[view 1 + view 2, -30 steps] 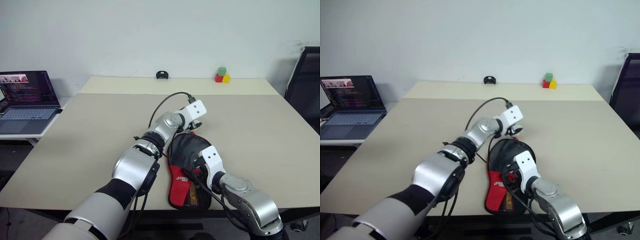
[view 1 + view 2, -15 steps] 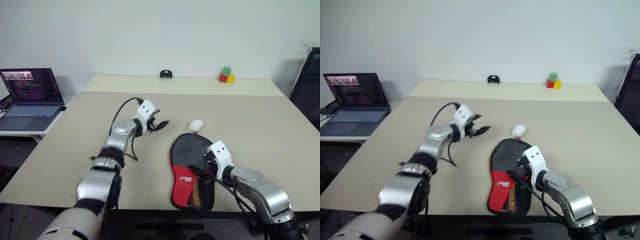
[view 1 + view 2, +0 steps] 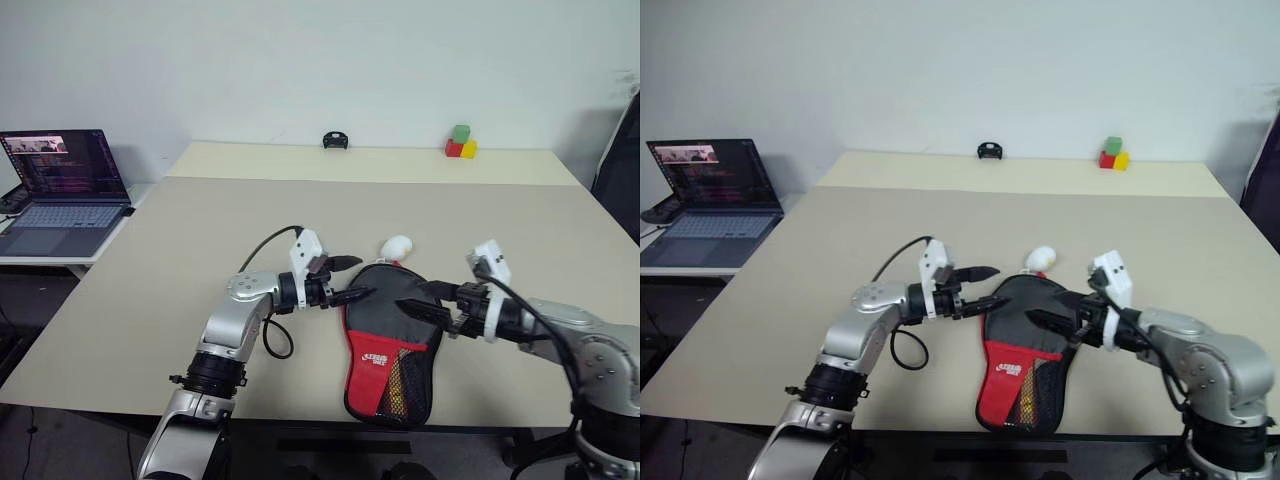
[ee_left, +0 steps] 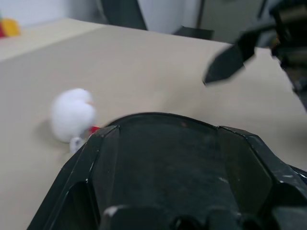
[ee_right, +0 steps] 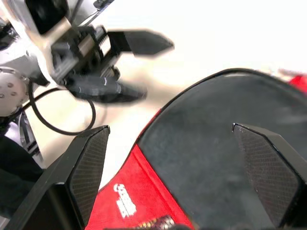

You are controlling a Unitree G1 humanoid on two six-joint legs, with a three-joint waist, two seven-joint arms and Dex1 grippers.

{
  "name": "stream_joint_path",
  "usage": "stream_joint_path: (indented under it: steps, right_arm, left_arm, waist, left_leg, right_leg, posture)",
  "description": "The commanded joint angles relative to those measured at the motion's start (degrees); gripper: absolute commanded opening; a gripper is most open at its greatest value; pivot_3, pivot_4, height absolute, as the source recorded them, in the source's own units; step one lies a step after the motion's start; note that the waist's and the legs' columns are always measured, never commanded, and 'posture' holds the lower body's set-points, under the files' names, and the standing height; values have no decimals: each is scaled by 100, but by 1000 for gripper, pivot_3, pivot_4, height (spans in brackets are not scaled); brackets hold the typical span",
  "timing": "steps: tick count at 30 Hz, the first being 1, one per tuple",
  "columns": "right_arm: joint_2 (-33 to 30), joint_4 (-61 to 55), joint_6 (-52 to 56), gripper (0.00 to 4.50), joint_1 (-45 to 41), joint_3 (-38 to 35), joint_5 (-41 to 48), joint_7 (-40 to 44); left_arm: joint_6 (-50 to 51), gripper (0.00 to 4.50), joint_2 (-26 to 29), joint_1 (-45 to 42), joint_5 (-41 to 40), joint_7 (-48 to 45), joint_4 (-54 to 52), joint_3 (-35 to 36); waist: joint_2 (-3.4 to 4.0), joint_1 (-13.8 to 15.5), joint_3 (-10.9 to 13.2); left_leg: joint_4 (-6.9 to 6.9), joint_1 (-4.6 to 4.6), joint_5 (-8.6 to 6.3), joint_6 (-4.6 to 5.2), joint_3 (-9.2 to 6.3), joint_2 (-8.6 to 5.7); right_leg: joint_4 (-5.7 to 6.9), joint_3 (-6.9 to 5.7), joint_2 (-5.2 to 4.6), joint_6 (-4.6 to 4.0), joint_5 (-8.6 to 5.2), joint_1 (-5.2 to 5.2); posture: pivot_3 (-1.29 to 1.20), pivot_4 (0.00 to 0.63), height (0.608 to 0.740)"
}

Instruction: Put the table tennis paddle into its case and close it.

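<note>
I've brought both arms to the sides of the case (image 3: 388,335) in the last second: a moment ago my left gripper (image 3: 345,279) was lifted clear, off to the left of the pouch, and my right gripper (image 3: 428,301) was low on its red panel, and now they flank it, left gripper just beside the round end on the robot's left, right gripper on the opposite side and raised a little above the fabric. Neither one holds anything; the left jaws stand apart with one finger above the other, pointing toward the case, and the right jaws are spread wide, which the right wrist view confirms with the black fabric lying between its fingers (image 5: 90,165) untouched. The case lies flat near the front edge of the table (image 3: 150,280), round black end away from me, red logo panel and mesh pocket toward me. I can't see the table tennis paddle as a separate object, only a sliver of red at the far rim beside the small white ball (image 3: 395,245), so I judge it is already inside. What I can't tell is whether the zip is fully shut; with both hands open and the left one moving back in toward the case, I read this as either a finished closing or a reset before another pull on the zipper.
</note>
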Motion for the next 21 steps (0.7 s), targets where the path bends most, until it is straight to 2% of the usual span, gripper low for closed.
stream_joint_path:
  steps: [1, 2, 3, 6, 10, 16, 21]
  right_arm:
    - [-163, -96, -66, 4500, -36, -157, 214, -24]
    - [-217, -69, -110, 4500, -26, -176, 188, -56]
    - [-259, -48, -150, 4500, -12, -197, 171, -75]
    - [-259, -29, -221, 4500, 0, -201, 153, -187]
    - [-387, -15, -340, 4500, 125, -237, 95, -246]
    - [-704, 180, -547, 4500, 125, -300, 55, -244]
    - [-760, 953, -979, 4500, -540, -28, -278, -372]
  left_arm:
    - [-293, 3479, -80, -308, 98, -70, 278, -187]
    - [-377, 3479, -118, -399, 146, -123, 495, -264]
    - [-428, 3666, -166, -490, 186, -150, 698, -326]
    - [-801, 4448, -298, -738, 374, -107, 1206, -454]
    - [-1341, 4481, -594, -1017, 755, 68, 1846, -709]
    - [-1572, 4481, -695, -841, 977, -133, 2051, -995]
    - [-1609, 4481, -608, -618, 1044, -207, 2031, -1057]
  waist:
    - [0, 9, 1]
    - [0, 7, 1]
    - [1, 5, 2]
    - [1, 1, 3]
    - [0, 22, 5]
    - [4, 15, 7]
    - [8, -11, 8]
  left_leg:
    - [0, 0, 0, 0, 0, 0]
    - [0, 0, 0, 0, 1, 0]
    - [0, 0, 0, 1, 2, 0]
    - [0, 0, 0, 1, 7, 0]
    - [1, -6, 0, 1, 8, 0]
    - [2, -21, 0, 3, 13, 0]
    - [5, -16, 1, 3, 20, 1]
  right_leg:
    - [0, 0, 0, 0, 0, 0]
    - [0, 0, 1, 0, 0, 0]
    - [1, 1, 1, 0, 0, 0]
    - [2, 4, 2, 0, 0, -1]
    - [0, 4, 1, 0, 0, -3]
    - [-5, 8, 2, 1, 0, -16]
    - [5, 17, 2, 1, 0, -17]
  posture:
    - [0, 150, 740]
    - [0, 150, 740]
    - [0, 150, 740]
    - [0, 150, 740]
    - [0, 150, 740]
    - [0, 150, 740]
    - [0, 150, 740]
